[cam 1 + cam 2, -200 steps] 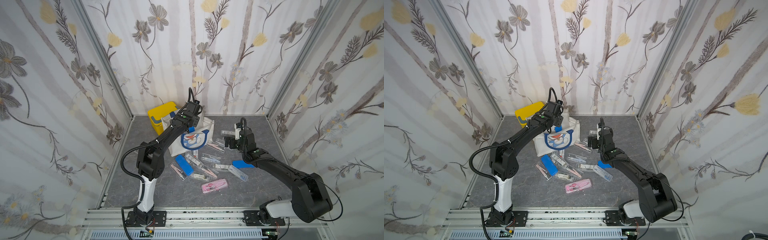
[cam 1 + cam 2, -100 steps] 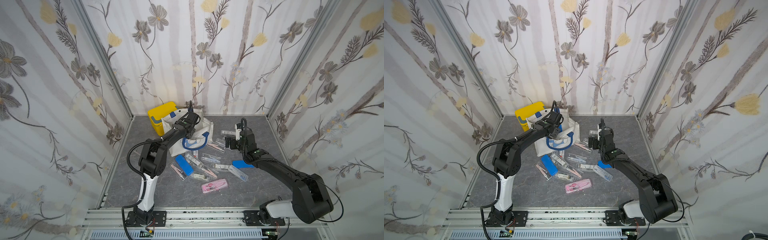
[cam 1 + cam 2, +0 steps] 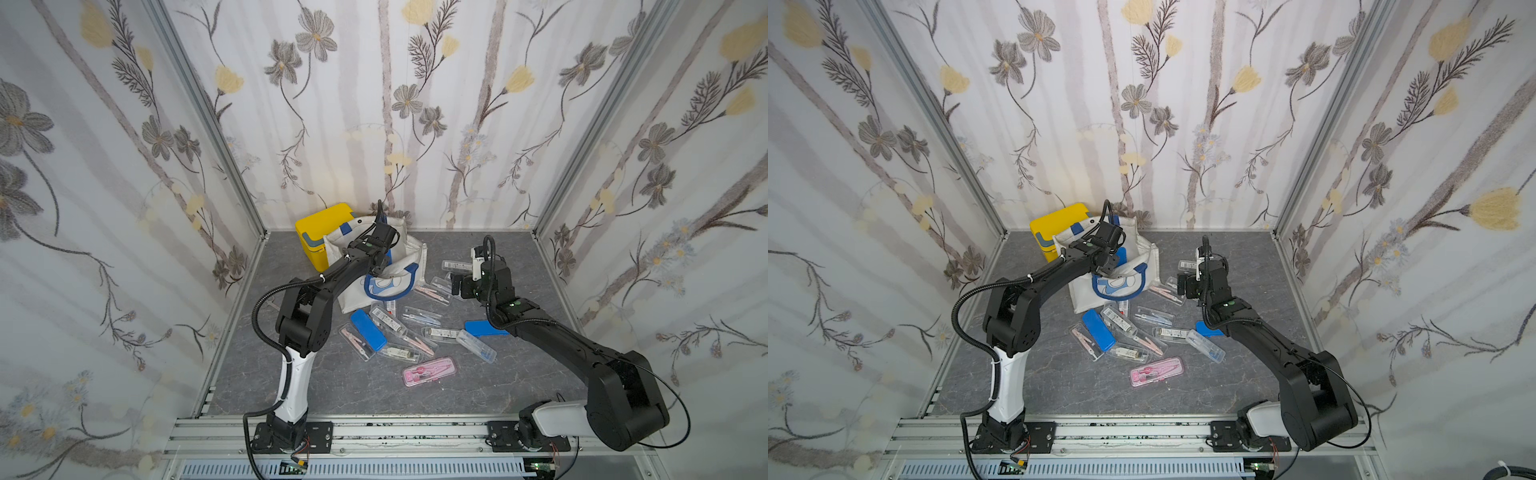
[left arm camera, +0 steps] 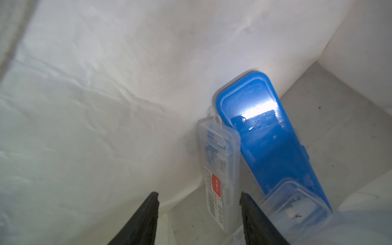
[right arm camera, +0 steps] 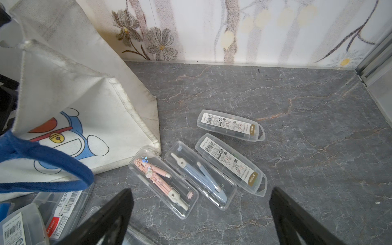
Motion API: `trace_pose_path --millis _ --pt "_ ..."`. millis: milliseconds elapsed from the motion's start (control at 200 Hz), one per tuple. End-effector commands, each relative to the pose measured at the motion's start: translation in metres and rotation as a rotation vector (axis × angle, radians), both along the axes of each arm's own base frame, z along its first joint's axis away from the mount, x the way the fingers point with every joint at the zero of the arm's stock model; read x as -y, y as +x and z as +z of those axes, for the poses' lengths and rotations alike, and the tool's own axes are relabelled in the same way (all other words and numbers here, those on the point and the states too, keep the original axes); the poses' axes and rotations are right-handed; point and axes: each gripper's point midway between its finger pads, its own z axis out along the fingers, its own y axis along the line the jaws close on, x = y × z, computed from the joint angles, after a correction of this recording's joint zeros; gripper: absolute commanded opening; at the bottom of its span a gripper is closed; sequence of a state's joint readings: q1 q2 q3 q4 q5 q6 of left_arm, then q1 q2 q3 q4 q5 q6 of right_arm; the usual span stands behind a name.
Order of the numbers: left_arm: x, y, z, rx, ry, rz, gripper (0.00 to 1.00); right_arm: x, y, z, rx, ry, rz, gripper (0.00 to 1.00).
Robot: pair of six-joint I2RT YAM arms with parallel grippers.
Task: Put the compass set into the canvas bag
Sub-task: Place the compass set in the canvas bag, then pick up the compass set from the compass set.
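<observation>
1. Nearest the rail: pink compass case (image 3: 429,371) lies flat on the tabletop (image 3: 478,395), alone, at 6 o'clock of the pile.
2. Mid-tabletop, the pile of compass cases: blue case (image 3: 368,330) on its 9 o'clock edge with clear ones overlapping beside it. A second blue case (image 3: 484,328) sits at 3 o'clock, partly under the right arm.
3. Right end effector (image 5: 200,189) hovers at 3 o'clock of the bag, fingers spread wide, holding nothing.
4. Its wrist view shows, on the tabletop ahead of it, a pink-compass case (image 5: 163,182), a grey-blue-compass case (image 5: 200,178) and two labelled clear cases (image 5: 230,165). The pink-compass case is just beside the bag's bottom corner.
5. Canvas bag (image 3: 417,257) stands at 12 o'clock of the pile, mouth up, cat-face pocket towards the pile.
6. Left end effector (image 4: 199,198) is down inside the bag, fingers partly apart, clamping nothing. A red-label clear case (image 4: 220,169) lies between the tips, with a clear gap to one finger.
7. Already in the bag: that case leans on the bag wall (image 4: 106,106) beside an inner blue case (image 4: 265,137). Another clear case (image 4: 292,203) overlaps the blue one's near end.
8. Yellow box (image 3: 320,220) is at 10 o'clock of the bag, just behind it.
</observation>
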State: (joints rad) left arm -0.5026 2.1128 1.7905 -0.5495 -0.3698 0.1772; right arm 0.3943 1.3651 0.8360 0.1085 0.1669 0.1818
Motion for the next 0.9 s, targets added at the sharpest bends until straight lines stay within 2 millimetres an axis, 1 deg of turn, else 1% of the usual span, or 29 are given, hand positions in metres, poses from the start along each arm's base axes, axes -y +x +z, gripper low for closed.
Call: trace_pose_path --millis 0,160,320,465,585,669,734,749,779,784,794,824,894 --pt "0.007 0.007 0.025 0.060 -0.073 -0.002 0.61 0.003 0.001 0.009 0.022 0.001 -0.016 1.00" --pt "0.017 0.011 0.061 0.120 -0.162 -0.015 0.61 0.004 0.000 0.008 0.019 -0.013 -0.016 1.00" --pt "0.023 0.009 0.107 0.213 -0.278 -0.016 0.62 0.000 -0.002 0.007 0.017 -0.035 0.023 0.99" --pt "0.023 -0.001 0.146 0.304 -0.413 -0.001 0.68 -0.005 -0.006 0.013 0.045 -0.037 0.071 0.99" --pt "0.030 -0.023 0.174 0.353 -0.566 -0.039 0.71 -0.010 -0.008 0.011 0.041 -0.036 0.106 0.99" --pt "0.035 -0.044 0.188 0.375 -0.692 -0.081 0.75 -0.021 -0.011 0.007 0.022 -0.036 0.176 1.00" --pt "0.037 -0.062 0.193 0.385 -0.786 -0.108 0.80 -0.033 -0.015 0.004 0.007 -0.031 0.245 0.99" --pt "0.037 -0.067 0.197 0.393 -0.812 -0.115 0.84 -0.036 -0.016 0.002 0.001 -0.029 0.262 1.00" --pt "0.037 -0.076 0.197 0.394 -0.857 -0.128 0.91 -0.043 -0.018 0.001 -0.006 -0.026 0.295 0.99" --pt "0.037 -0.077 0.201 0.403 -0.868 -0.133 0.92 -0.044 -0.019 0.001 -0.007 -0.026 0.300 0.99" --pt "0.037 -0.081 0.195 0.393 -0.875 -0.134 0.94 -0.046 -0.019 0.001 -0.007 -0.026 0.311 0.99" --pt "0.037 -0.091 0.195 0.395 -0.919 -0.151 0.99 -0.052 -0.022 -0.002 -0.014 -0.030 0.339 0.99" --pt "0.036 -0.113 0.195 0.401 -1.007 -0.189 1.00 -0.068 -0.029 -0.007 -0.020 -0.051 0.412 0.99"
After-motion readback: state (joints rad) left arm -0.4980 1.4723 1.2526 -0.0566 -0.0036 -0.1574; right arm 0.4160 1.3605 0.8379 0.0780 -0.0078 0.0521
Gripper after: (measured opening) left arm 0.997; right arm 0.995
